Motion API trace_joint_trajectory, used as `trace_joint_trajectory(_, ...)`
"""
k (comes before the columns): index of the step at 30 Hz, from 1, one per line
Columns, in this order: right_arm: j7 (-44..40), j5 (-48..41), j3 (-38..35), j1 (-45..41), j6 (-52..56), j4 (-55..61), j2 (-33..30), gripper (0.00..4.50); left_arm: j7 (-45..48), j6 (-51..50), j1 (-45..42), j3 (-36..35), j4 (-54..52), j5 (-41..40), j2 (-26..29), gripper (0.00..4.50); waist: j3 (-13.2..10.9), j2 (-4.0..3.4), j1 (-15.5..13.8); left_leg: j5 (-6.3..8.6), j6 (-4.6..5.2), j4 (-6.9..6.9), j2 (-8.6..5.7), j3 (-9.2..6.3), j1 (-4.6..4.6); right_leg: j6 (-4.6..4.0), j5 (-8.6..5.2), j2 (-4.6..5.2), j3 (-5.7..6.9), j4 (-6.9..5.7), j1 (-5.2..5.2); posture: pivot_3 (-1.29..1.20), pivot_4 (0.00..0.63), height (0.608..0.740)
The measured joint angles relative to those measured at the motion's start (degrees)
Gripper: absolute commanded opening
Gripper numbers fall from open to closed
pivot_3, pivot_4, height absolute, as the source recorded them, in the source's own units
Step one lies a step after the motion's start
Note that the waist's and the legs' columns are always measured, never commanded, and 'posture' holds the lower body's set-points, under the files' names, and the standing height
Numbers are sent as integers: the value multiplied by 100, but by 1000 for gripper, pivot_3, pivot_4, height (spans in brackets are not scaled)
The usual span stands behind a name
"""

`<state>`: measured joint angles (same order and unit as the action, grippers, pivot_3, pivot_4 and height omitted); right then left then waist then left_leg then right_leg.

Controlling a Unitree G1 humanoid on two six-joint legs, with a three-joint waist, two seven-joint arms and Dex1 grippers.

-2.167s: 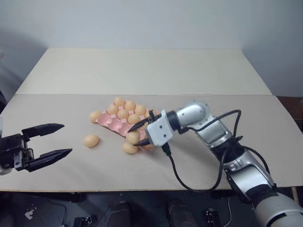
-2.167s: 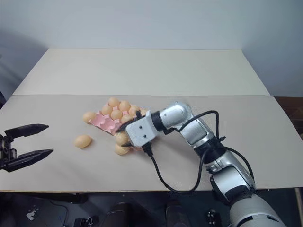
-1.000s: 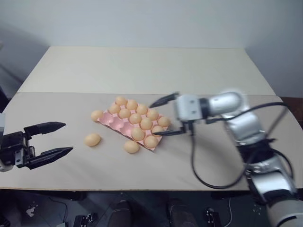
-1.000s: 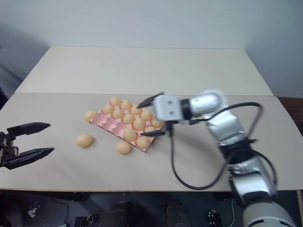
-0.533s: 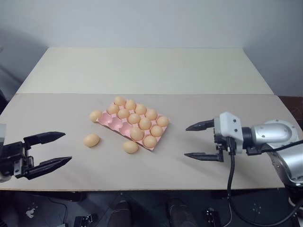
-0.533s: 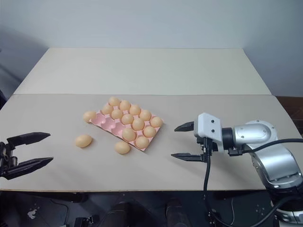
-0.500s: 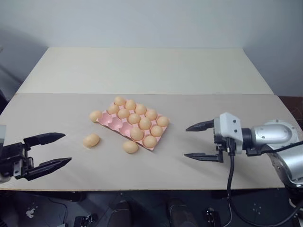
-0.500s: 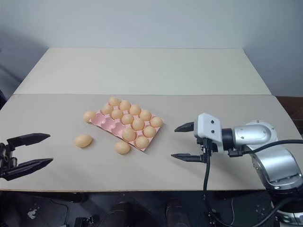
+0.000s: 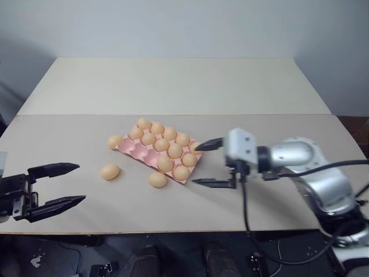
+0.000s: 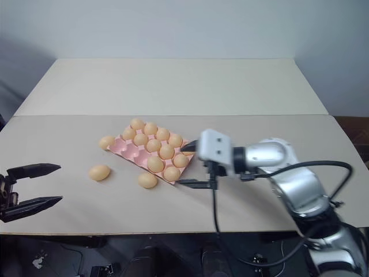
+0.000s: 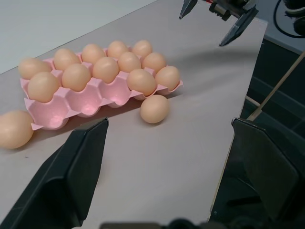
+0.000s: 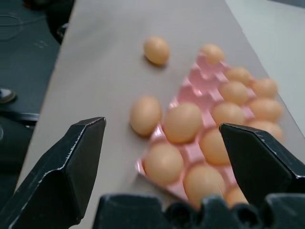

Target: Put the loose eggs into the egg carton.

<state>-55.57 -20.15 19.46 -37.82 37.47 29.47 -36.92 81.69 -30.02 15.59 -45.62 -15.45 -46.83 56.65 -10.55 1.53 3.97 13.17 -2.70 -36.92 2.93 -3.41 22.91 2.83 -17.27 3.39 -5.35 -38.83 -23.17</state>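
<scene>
A: Where does the flat pink moulded egg carton sit?

B: Left of centre in the left eye view, lying askew on the pale beige bench. Most of its cups hold smooth tan-orange eggs; three of the cups along its lower left edge look empty and pink.

A: And the loose tan-orange oval eggs?

B: Three lie on the bench outside the cups. One touches the carton's upper left corner, one sits apart to the lower left, and one rests just beside the carton's lower edge.

A: What about the right end effector?

B: It is at the centre of the frame, just right of the carton's right end, pointing left. Its two black fingers stand wide apart, one above the other, with nothing between them. The upper fingertip is near the eggs at the carton's right end; whether it touches them I cannot tell.

A: The left end effector?

B: At the lower left of the frame, well apart from the eggs, fingers spread wide and empty.
</scene>
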Motion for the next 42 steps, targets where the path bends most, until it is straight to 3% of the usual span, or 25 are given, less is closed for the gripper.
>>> trace_joint_trajectory(13,496,1310,1920,-772,349,-934,1307,4484,-7,-8,390,-281,-184,5,-85,4500,1,3,3,-1,-1,-1,1,-4,-3,-1,0,-1,5,-8,-3,0,150,740)
trace_joint_trajectory(32,503,2448,2507,-914,191,-1761,1776,4484,-124,-23,379,-286,-296,-51,-98,4500,3,6,5,-1,-2,-1,1,-6,-2,-2,0,-1,6,-11,-5,0,150,740)
trace_joint_trajectory(35,444,2561,2506,-914,172,-1765,1772,3914,-137,-30,381,-286,-347,-51,-98,4500,3,7,5,-1,-2,-1,1,-6,-2,-2,0,0,6,-11,-4,0,150,740)
trace_joint_trajectory(39,338,2595,2506,-914,149,-1765,1768,2490,-154,-32,383,-286,-386,-52,-99,4500,3,7,5,-1,-3,-1,1,-6,-2,-2,0,0,6,-11,-4,0,150,740)
trace_joint_trajectory(42,244,2596,2492,-910,146,-1715,1752,1701,-172,-32,383,-288,-389,-52,-99,4500,3,7,5,-1,-2,0,1,-6,-2,-2,0,-1,7,-11,-5,0,150,740)
